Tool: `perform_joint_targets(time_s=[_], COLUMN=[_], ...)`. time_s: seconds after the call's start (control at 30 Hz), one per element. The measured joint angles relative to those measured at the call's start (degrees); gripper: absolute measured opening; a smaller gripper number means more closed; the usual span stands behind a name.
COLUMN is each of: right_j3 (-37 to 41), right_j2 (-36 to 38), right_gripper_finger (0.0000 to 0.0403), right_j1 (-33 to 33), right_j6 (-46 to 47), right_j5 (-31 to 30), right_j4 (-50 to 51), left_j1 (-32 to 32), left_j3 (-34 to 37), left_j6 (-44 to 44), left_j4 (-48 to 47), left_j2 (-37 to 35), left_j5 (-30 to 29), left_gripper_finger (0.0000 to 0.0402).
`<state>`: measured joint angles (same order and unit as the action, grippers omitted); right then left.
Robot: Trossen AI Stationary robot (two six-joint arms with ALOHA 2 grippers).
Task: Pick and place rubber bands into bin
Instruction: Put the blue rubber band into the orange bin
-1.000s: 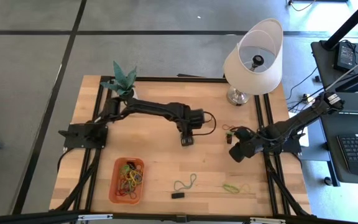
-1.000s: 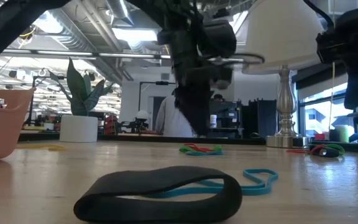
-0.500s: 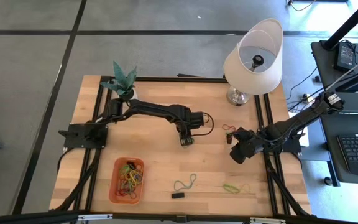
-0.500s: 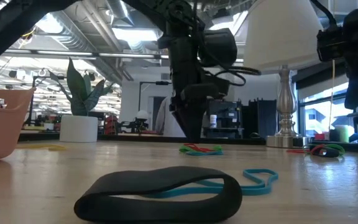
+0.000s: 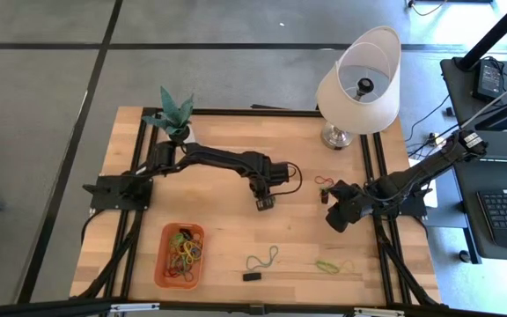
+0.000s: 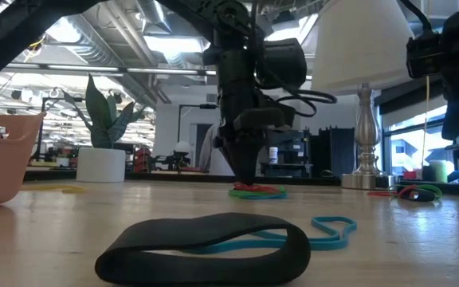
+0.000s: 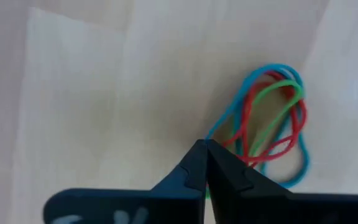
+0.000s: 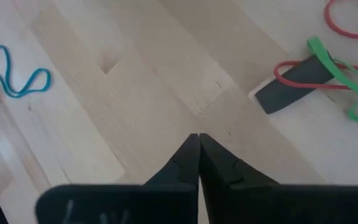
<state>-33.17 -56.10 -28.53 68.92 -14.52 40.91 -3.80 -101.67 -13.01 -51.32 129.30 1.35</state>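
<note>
Black loop, nearest low camera: a wide black rubber band (image 6: 205, 247) lies flat at the table's front edge with a thin teal rubber band (image 6: 325, 229) just behind it — loose, not yet collected.
Bin: the shallow orange plastic tray (image 5: 164, 264) sits at the front left of the wooden table (image 5: 227, 132), already holding a heap of mixed-colour bands (image 5: 184, 253); placed within the left arm's easy reach.
Front stragglers: a thin yellow-green band (image 5: 328, 265) lies further right along the front, well apart from the bin.
Left gripper (image 7: 205, 163): down at mid-table, fingertips pressed together on the edge of a small tangle of blue, red and green rubber bands (image 7: 269, 121). Strands run under the tips, so probably pinched — whether the grip truly caught them is not clear.
Right gripper (image 8: 198, 151): fingers closed on nothing, hovering above bare wood at the right side; parked out of the way.
Right-side pile: red and green bands over a dark strip (image 8: 300, 78) wait near it.
Far edge: white-shaded lamp (image 5: 359, 84) and potted plant (image 5: 172, 114), untouched.
</note>
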Motion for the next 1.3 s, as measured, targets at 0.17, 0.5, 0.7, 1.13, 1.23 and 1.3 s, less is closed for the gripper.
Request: perform_joint_targets(time_s=[0.17,0.5,0.7,1.13,1.23,1.3], right_j3=[0.0,0.0,0.0,-0.03,-0.04,-0.04], right_j2=[0.0,0.0,0.0,-0.01,-0.02,-0.02], right_gripper_finger=[0.0009,0.0009,0.0009,0.0009,0.0009,0.0009], right_j1=[0.02,0.0,0.0,0.01,0.0,0.0], right_j6=[-1.52,-2.68,-3.44,-4.95,-4.95,-4.95], right_j5=[0.0,0.0,0.0,0.0,0.0,0.0], right_j4=[-0.02,-0.15,-0.46,-0.45,-0.48,-0.46], left_j1=[1.42,3.76,4.73,8.41,9.74,10.79], left_j3=[0.02,0.02,0.02,0.02,0.02,0.02], left_j6=[-2.35,-6.73,-9.42,-12.79,-12.84,-13.29], left_j4=[-0.66,-1.19,-1.18,-0.87,-0.86,-0.98], left_j2=[-2.01,-9.19,-13.88,-24.68,-27.05,-28.7], left_j5=[-0.7,-7.09,-11.06,-17.72,-18.58,-18.59], left_gripper_finger=[0.0001,0.0001,0.0001,0.0001,0.0001,0.0001])
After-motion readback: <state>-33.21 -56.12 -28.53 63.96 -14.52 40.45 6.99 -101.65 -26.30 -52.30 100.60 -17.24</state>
